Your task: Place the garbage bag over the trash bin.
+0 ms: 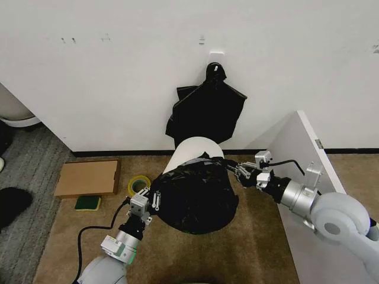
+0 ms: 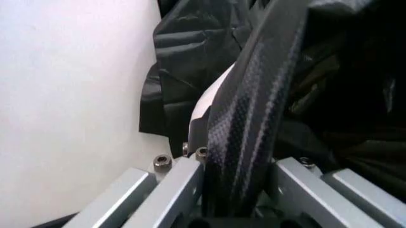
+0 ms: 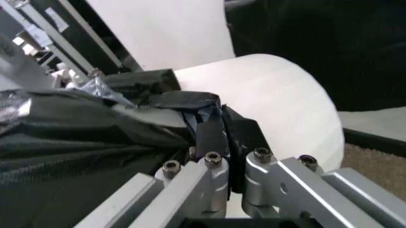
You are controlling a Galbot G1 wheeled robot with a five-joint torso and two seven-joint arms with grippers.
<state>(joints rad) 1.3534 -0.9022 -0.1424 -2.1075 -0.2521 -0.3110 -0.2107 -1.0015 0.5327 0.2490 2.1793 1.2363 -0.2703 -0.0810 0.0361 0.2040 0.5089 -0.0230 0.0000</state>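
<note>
We see the round cream-white plastic trash bin (image 1: 194, 151) tipped on its side on the brown carpet (image 1: 260, 248), base toward the far wall. The glossy black plastic garbage bag (image 1: 195, 201) covers its near end. Our left gripper (image 1: 149, 201) pinches the film's left edge; our right gripper (image 1: 238, 171) is clamped on its right edge.
</note>
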